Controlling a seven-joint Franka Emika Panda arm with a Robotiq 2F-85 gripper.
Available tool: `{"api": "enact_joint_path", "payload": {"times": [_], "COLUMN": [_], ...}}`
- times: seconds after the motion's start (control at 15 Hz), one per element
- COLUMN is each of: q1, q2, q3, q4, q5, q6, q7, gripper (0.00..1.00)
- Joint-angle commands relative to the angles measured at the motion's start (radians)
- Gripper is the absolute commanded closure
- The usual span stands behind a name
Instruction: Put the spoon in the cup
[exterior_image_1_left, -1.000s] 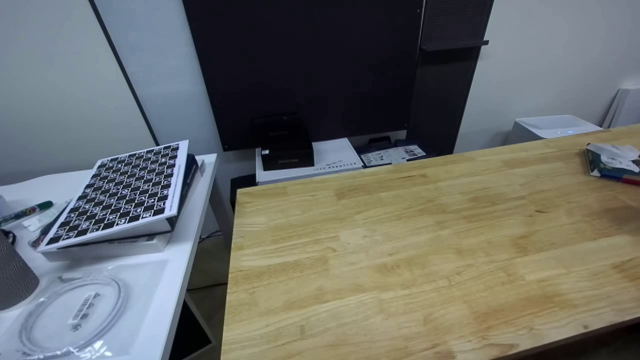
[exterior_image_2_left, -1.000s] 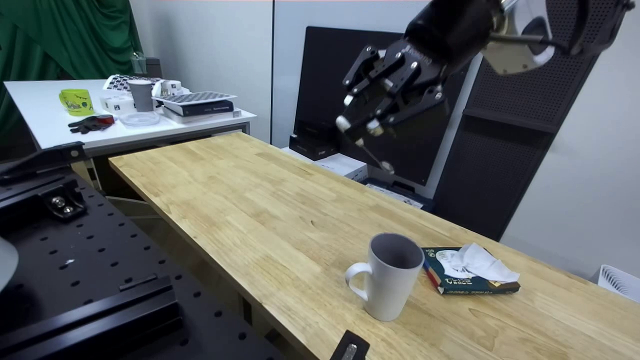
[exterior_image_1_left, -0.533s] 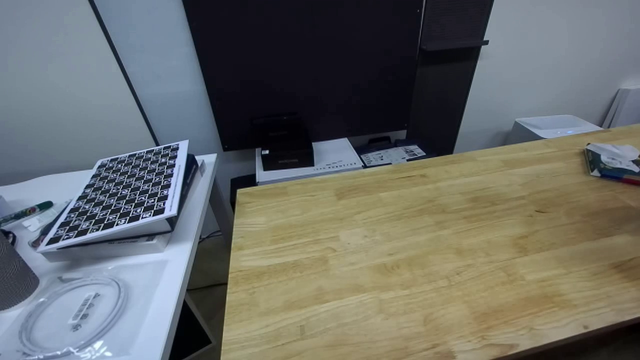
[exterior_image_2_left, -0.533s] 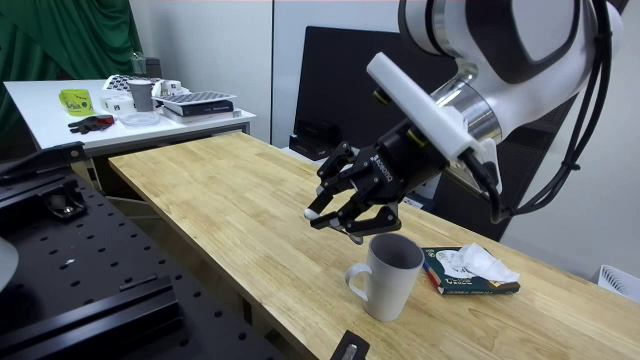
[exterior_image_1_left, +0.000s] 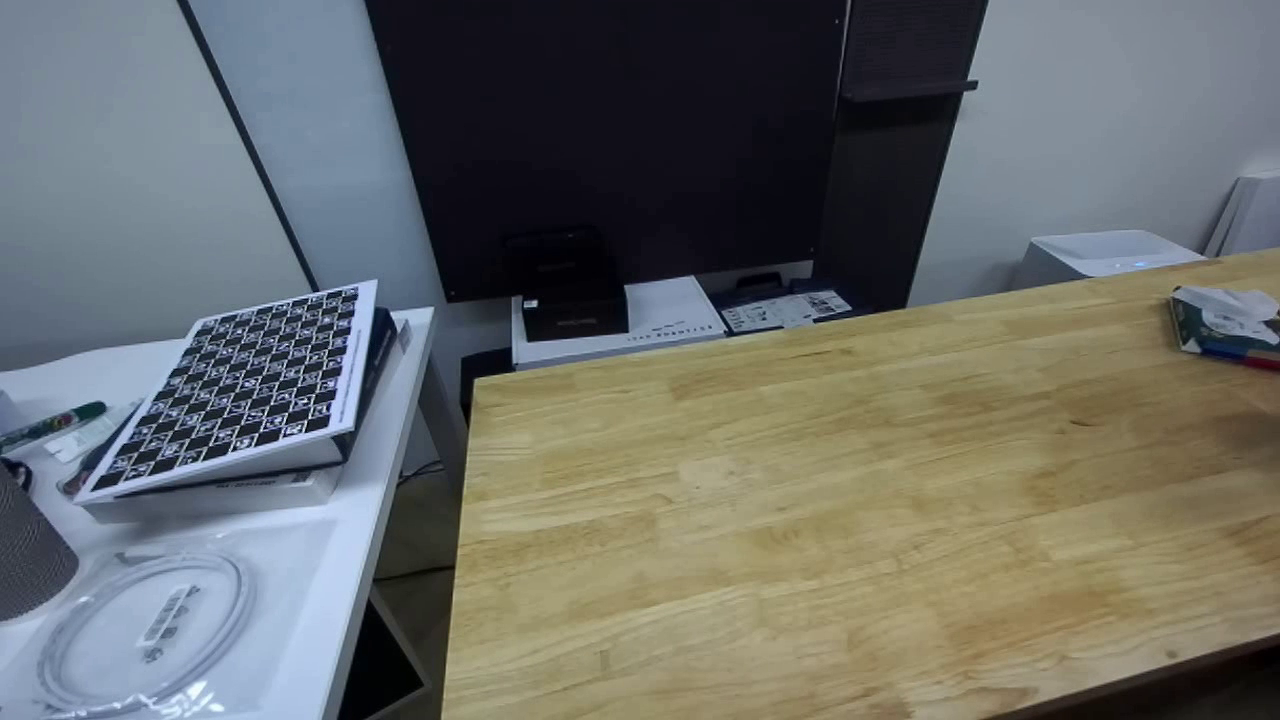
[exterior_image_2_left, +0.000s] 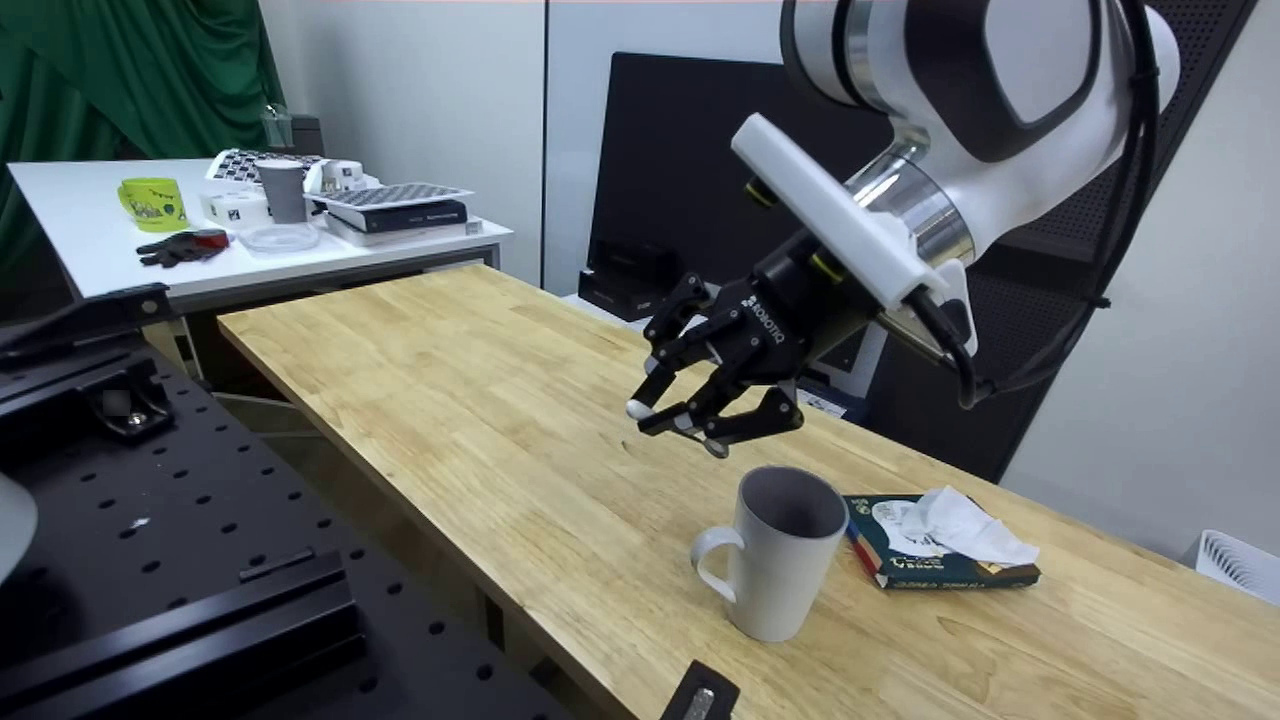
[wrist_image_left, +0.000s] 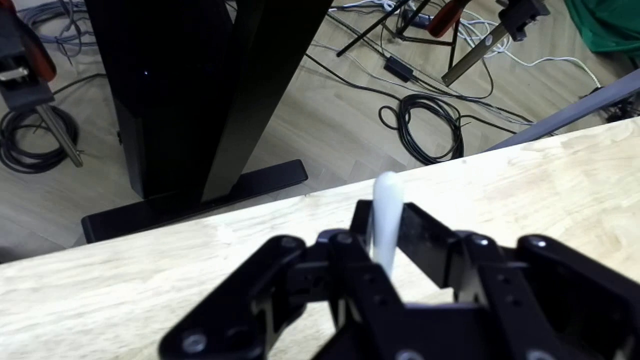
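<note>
My gripper (exterior_image_2_left: 668, 412) is shut on the spoon and tilted, high above the wooden table in an exterior view. The spoon's pale rounded handle end (exterior_image_2_left: 638, 410) sticks out past one side of the fingertips. Its small bowl end (exterior_image_2_left: 716, 449) shows on the other side, lower, up and left of the cup's rim and apart from it in the picture. In the wrist view the pale handle (wrist_image_left: 387, 215) stands between the fingertips (wrist_image_left: 385, 220); the bowl is hidden there. The cup, a light grey mug (exterior_image_2_left: 785, 585), stands upright, handle to the left. It is out of view elsewhere.
A green box (exterior_image_2_left: 955, 575) with a white tissue lies just right of the mug. The wooden table (exterior_image_2_left: 480, 400) has a black perforated bench (exterior_image_2_left: 200, 560) along its near side. A white table (exterior_image_2_left: 90, 200) at the back holds a green mug, grey cup and books.
Over the first half second my gripper came down toward the mug and turned, with the spoon held. Since then it has risen slightly and shifted a little right. The mug has not moved.
</note>
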Motion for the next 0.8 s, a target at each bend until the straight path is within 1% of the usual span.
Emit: {"api": "enact_joint_path", "payload": {"times": [0.0,0.27,0.53,0.73], "q1": [-0.008,-0.011,-0.010,-0.030], "q2": [-0.007,-0.023,-0.075,-0.104], "q3": [0.024,0.011,-0.027,-0.057], "q4": [0.039,0.040,-0.005,-0.021], "q5": [-0.009,-0.017,-0.046,-0.061], "q6": [-0.055,-0.115,-0.120,-0.122], "q7": [0.021,0.034,0.050,0.042], "gripper": [0.95,0.95,0.95,0.95]}}
